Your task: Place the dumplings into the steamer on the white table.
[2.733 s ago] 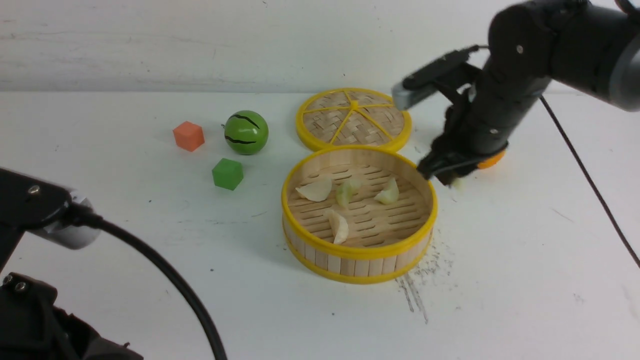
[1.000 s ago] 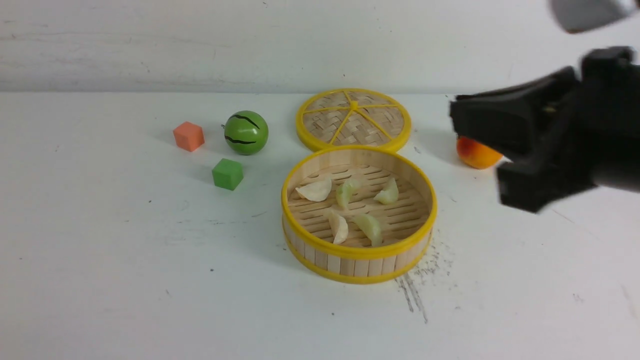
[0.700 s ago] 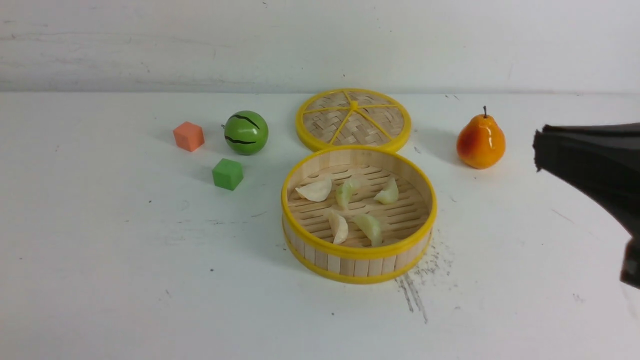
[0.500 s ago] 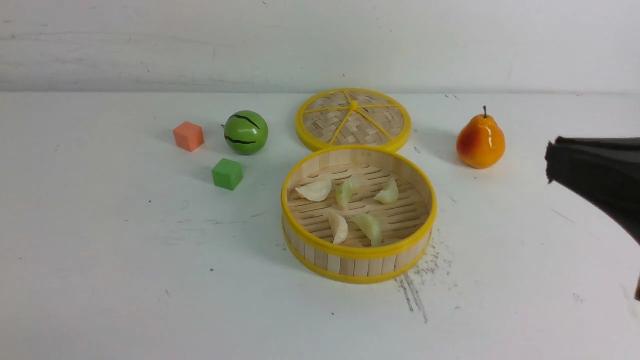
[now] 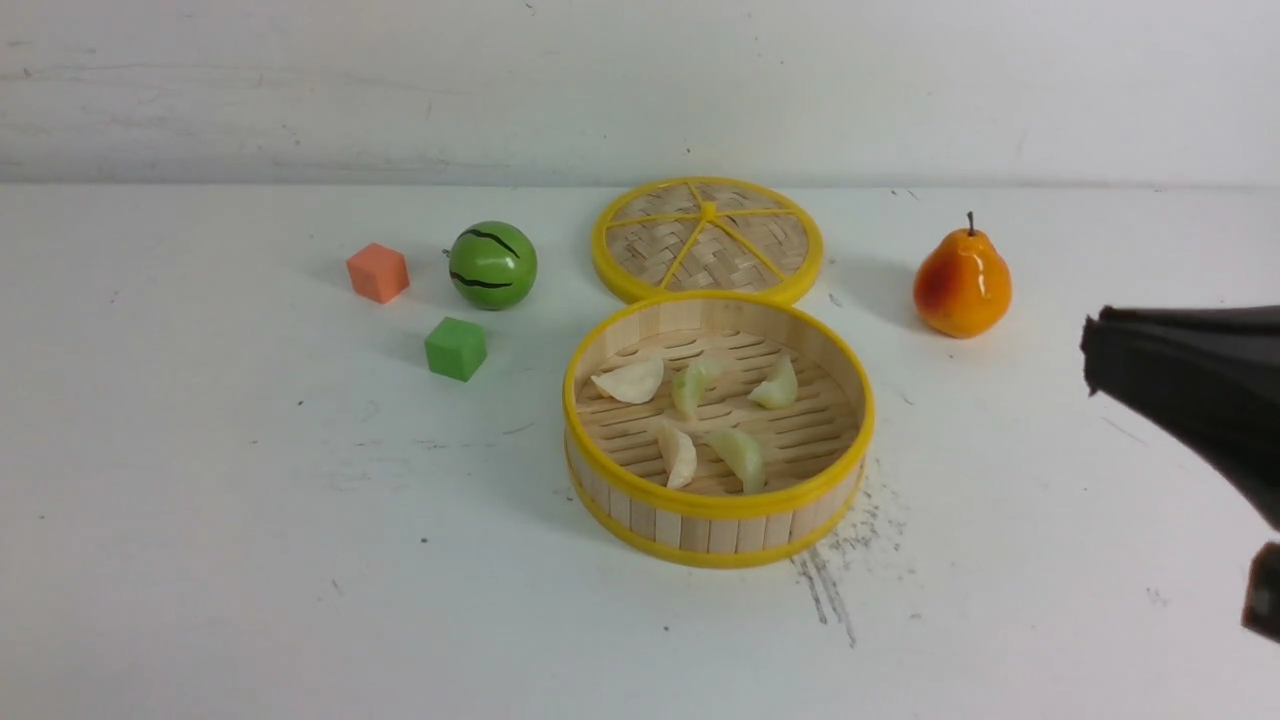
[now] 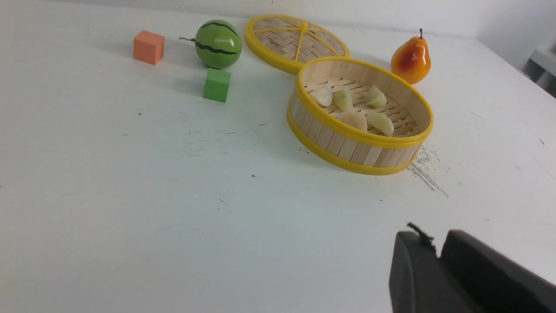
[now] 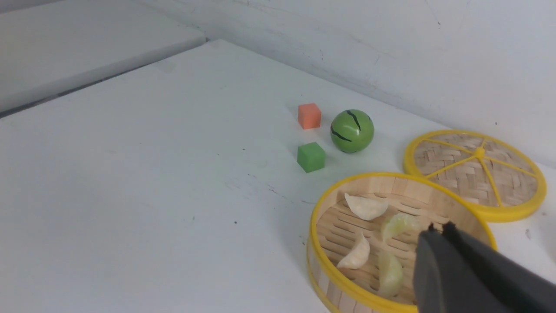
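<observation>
orange cube (image 5: 377,272) | watermelon ball (image 5: 492,264) | green cube (image 5: 455,347) | woven lid (image 5: 707,238) (flat) | pear (image 5: 961,281)

Five pale crescent dumplings (image 5: 690,420) lie loose on slatted floor of round yellow-rimmed steamer (image 5: 716,505), upright on scuffed white worktop (image 5: 250,520).

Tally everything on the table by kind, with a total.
Dumplings, all in the steamer: 5
Steamer: 1
Lid: 1
Cubes, orange and green: 2
Toy watermelon: 1
Toy pear: 1
Total: 11
</observation>
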Robot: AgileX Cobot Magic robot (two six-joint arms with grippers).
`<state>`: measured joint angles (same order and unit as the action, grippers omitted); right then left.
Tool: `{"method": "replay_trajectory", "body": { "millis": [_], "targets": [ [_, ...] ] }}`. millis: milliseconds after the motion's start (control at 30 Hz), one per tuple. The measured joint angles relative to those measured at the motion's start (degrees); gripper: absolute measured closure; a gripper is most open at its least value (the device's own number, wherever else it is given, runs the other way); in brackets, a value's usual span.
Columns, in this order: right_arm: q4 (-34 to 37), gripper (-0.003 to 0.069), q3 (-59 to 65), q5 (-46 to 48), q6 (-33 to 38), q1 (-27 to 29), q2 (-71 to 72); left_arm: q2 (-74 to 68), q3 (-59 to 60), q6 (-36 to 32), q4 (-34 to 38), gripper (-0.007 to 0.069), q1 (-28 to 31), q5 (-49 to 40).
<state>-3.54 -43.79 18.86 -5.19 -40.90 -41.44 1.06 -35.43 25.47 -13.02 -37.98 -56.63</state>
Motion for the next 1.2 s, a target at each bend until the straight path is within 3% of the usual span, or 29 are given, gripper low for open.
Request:
{"method": "replay_trajectory", "body": {
  "millis": [100,300,500,667,800,1200],
  "targets": [
    [0.75,0.068,6.64,-5.35,0.0,2.98,2.69,0.0,0.0,0.0,0.0,0.0534,0.0,0.05],
    [4.04,0.068,24.64,-17.32,0.0,15.84,15.11,0.0,0.0,0.0,0.0,0.053,0.0,0.05],
    [1.31,0.068,36.68,-14.97,0.0,32.72,29.79,0.0,0.0,0.02,0.0,0.0523,0.0,0.07],
    [-0.25,0.068,41.48,-10.29,0.0,41.48,37.75,0.0,0.0,0.02,0.0,0.0516,0.0,0.07],
    [-0.32,0.068,44.89,-7.33,0.0,43.87,41.55,0.0,0.0,0.02,0.0,0.0512,0.0,0.07],
    [-0.08,0.068,44.99,2.23,0.0,43.94,42.07,0.0,0.0,0.02,0.0,0.0506,0.0,0.11]
  ]
}}
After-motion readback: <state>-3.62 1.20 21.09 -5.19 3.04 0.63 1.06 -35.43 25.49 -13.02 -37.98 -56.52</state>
